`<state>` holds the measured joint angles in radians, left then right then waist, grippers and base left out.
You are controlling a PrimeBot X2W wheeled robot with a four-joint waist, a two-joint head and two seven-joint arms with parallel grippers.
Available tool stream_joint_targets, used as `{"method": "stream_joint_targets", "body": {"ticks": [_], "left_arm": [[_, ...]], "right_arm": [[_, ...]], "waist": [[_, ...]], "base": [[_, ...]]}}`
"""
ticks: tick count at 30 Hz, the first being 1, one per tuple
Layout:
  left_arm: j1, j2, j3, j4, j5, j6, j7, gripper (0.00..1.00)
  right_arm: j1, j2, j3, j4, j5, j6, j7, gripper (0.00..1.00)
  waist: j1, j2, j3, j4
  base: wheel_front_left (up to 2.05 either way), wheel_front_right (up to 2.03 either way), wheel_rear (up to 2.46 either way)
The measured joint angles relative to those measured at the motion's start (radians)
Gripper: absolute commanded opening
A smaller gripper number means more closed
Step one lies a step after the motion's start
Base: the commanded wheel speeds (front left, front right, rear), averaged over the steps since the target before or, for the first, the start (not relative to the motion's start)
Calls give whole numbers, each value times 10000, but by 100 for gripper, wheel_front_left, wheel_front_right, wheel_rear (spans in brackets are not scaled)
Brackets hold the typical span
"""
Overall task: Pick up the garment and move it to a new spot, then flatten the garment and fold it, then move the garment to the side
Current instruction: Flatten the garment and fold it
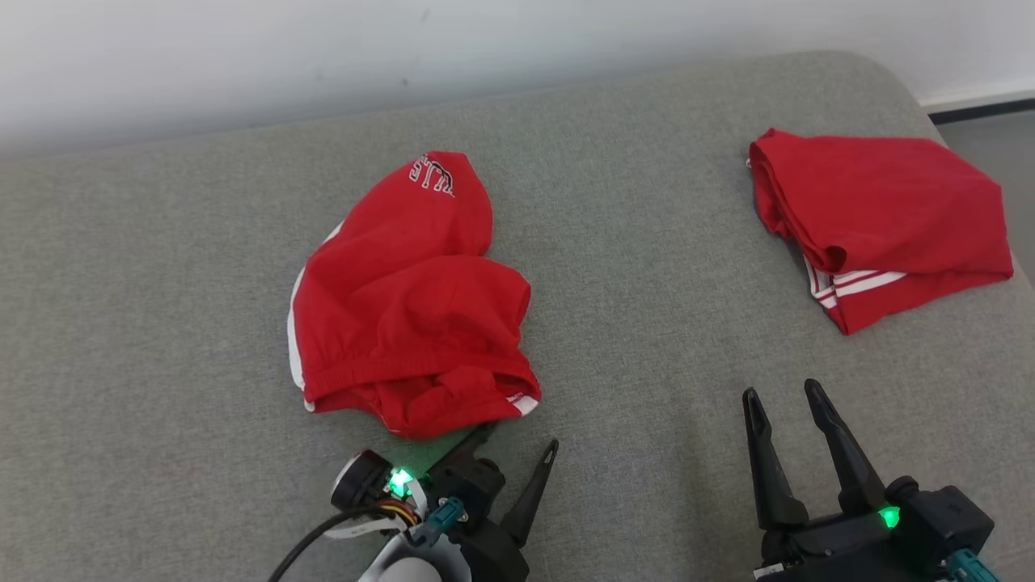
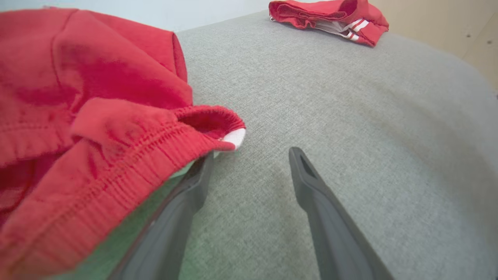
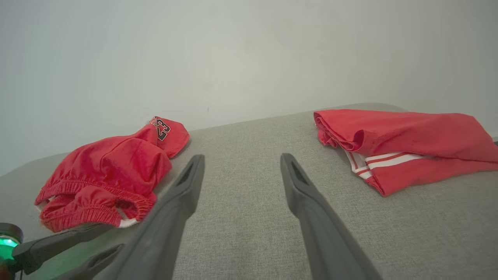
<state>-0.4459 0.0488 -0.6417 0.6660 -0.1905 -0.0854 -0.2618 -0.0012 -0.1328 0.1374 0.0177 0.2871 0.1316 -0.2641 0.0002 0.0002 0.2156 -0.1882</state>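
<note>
The crumpled red garment (image 1: 408, 307) is lying bunched up left of the middle of the grey cushion (image 1: 647, 267), with its elastic waistband (image 2: 148, 151) facing the near edge. A second red garment (image 1: 881, 210), already folded, is sitting well apart toward the far right corner.

The left tool (image 1: 517, 440) is sitting low at the garment's near side, its fingers spread apart and gripping nothing. One finger (image 2: 183, 210) is tucking just under the waistband's white-trimmed corner, while the other is lying over bare cushion. The right tool (image 1: 783, 390) is hanging over bare cushion by the near edge, likewise apart and empty.

The robot seems to be starting the first pick-up. Doing it well is probably depending on the left tool pushing further in, so that both fingers are straddling the thick waistband rather than the thin corner. It should also be staying clear of the cushion cover when closing. Having the right tool taking the waistband's other end would likely be letting the legs hang free, easing the flattening.
</note>
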Motion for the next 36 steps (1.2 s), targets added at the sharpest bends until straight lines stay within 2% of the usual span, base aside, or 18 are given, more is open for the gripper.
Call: {"method": "stream_joint_targets", "body": {"ticks": [5, 8, 12, 19, 22, 27, 28, 29, 30, 31, 35, 36], "left_arm": [[-209, 4, -171, 38, 50, 63, -2, 100], [-153, 21, -462, 270, -71, -67, 75, 100], [-115, 6, -872, -282, -234, -161, 65, 100], [-124, 368, -527, -767, 84, 1066, 228, 100], [-105, 447, -504, -568, 56, 1149, 696, 100], [-498, 370, -539, -138, 56, 1221, 861, 100], [-597, 345, -533, -36, 52, 1223, 844, 97], [-682, 314, -523, 44, 25, 1243, 773, 29], [-748, 293, -518, 121, -13, 1233, 755, 0], [-781, 270, -502, 174, -111, 1179, 725, 0], [-796, 111, -253, -134, -1220, 462, 589, 0], [-796, 111, -253, -134, -1220, 462, 589, 0]], "right_arm": [[-102, 15, 81, 8, -2, 0, 0, 100], [-155, 17, -31, -6, 0, 0, 0, 100], [-148, 56, -125, 6, -2, 0, 0, 100], [-147, 182, -38, 27, -2, 0, 0, 100], [-159, 180, -19, 25, 0, 0, 0, 100], [-266, 171, 38, 17, 4, 0, 0, 100], [-303, 173, 63, 21, 10, 0, 0, 100], [-336, 171, 82, 25, 13, 0, 0, 100], [-362, 169, 104, 33, 13, 0, 0, 100], [-370, 169, 98, 42, 15, 0, 0, 100], [-276, 163, 2, 119, 31, 0, 0, 100], [-276, 163, 2, 119, 31, 0, 0, 100]], "waist": [[0, 0, 216, -162], [-1, -1, 307, -226], [-1, -1, 317, -197], [-2, -1, 281, -231], [-2, -1, 333, -243], [-2, -1, 476, -295], [-1, -1, 496, -317], [-2, 0, 512, -338], [-2, -1, 518, -360], [-1, -1, 509, -376], [-2, -1, 295, -373], [-2, -1, 295, -373]], "base": [[0, 0, 0], [0, 0, 0], [0, 0, 0], [0, 0, 0], [0, 0, 0], [0, 0, 0], [0, 0, 0], [0, 0, 0], [0, 0, 0], [0, 0, 0], [0, 0, 0], [0, 0, 0]]}}
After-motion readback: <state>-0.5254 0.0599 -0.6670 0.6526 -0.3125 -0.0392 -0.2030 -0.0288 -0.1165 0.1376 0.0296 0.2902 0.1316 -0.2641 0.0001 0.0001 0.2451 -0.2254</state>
